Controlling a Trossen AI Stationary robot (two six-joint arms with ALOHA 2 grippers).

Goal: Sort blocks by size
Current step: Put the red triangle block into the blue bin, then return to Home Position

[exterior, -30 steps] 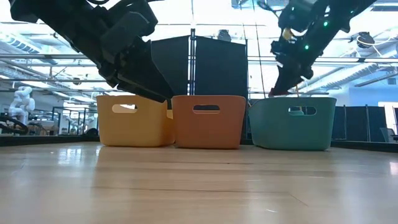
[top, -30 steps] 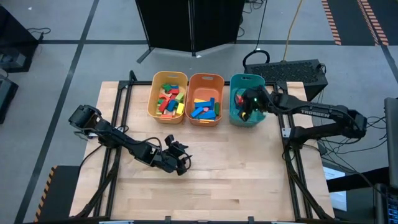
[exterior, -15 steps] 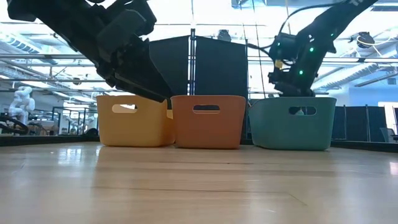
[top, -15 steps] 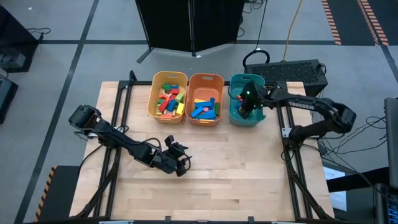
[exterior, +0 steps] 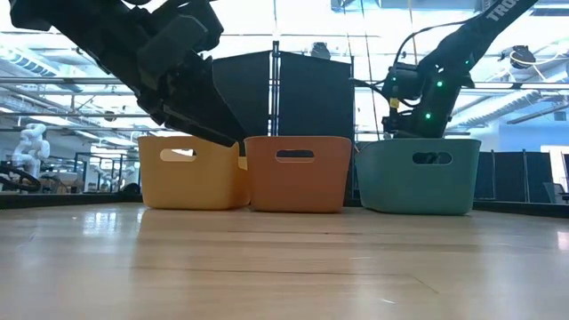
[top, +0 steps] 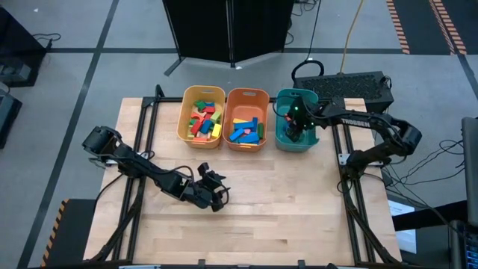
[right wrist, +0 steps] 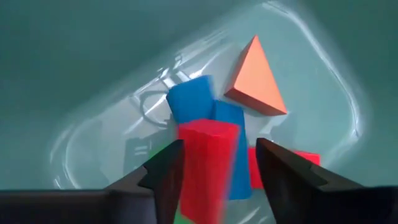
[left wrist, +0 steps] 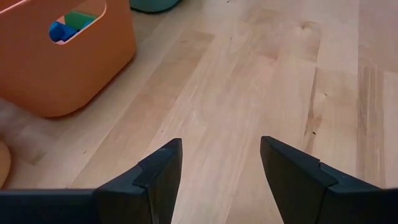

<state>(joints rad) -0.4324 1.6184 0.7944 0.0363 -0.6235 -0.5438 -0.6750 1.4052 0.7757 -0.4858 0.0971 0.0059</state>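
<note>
Teal plastic walls of the right-hand bin (top: 283,140) surround the right hand (right wrist: 216,163), which reaches down inside it at the upper right of the high view. Its fingers stand apart, released, with a red block (right wrist: 207,165) between them, blurred. Blue blocks (right wrist: 189,98) and an orange triangular one (right wrist: 255,78) lie on the bin's floor. Lower left, the left hand (top: 215,188) hangs open and empty above the wooden desk (top: 284,209).

White lettering reading TROSSEN runs along the right arm (top: 357,122) in the high view. In the low view, only partial white letters show on that arm.
</note>
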